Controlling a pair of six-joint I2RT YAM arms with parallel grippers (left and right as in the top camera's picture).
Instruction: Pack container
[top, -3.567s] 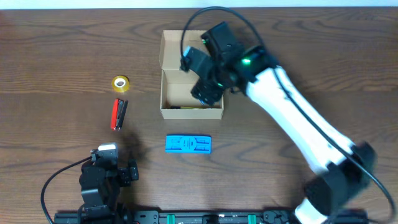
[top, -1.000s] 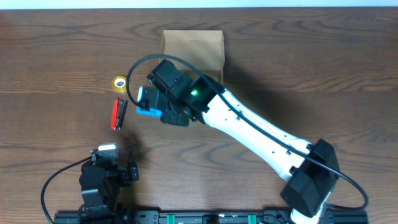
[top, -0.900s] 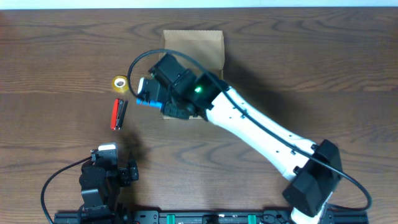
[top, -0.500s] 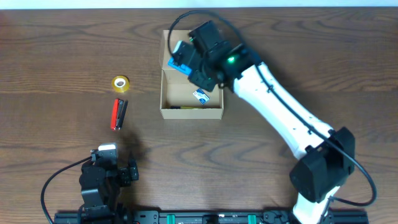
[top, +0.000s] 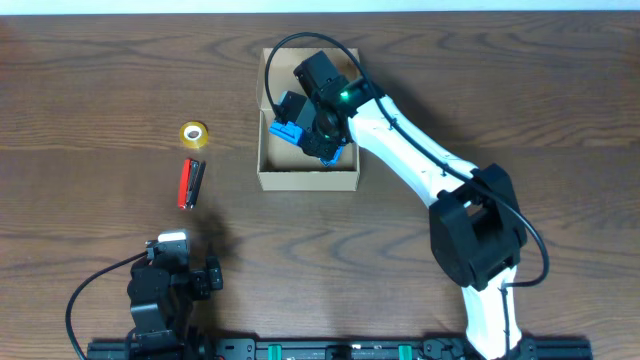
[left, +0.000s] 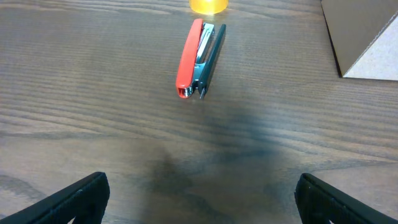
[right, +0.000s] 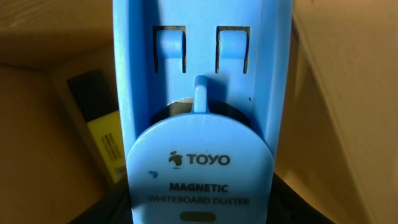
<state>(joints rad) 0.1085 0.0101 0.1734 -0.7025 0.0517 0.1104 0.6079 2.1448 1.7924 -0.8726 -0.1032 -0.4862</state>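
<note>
The container (top: 268, 181) is an open tan cardboard box at the table's middle back, its flap lid standing at the far side. My right gripper (top: 318, 135) is down inside it, shut on a blue whiteboard duster (top: 287, 131). In the right wrist view the duster (right: 202, 93) fills the frame, with the box's cardboard walls (right: 348, 106) around it and a yellow and black item (right: 102, 134) lying on the box floor to its left. My left gripper (left: 199, 202) is open and empty, low over bare table near the front left.
A red and black stapler (top: 190, 183) lies left of the box, with a yellow tape roll (top: 194, 133) just behind it. Both show in the left wrist view, the stapler (left: 198, 59) ahead and the tape roll (left: 208, 5) at the top edge. A box corner (left: 364, 37) is at its right.
My right gripper picked up the blue duster from the table in front of the box, carried it up and over, and lowered it into the box. The left arm has not moved.
</note>
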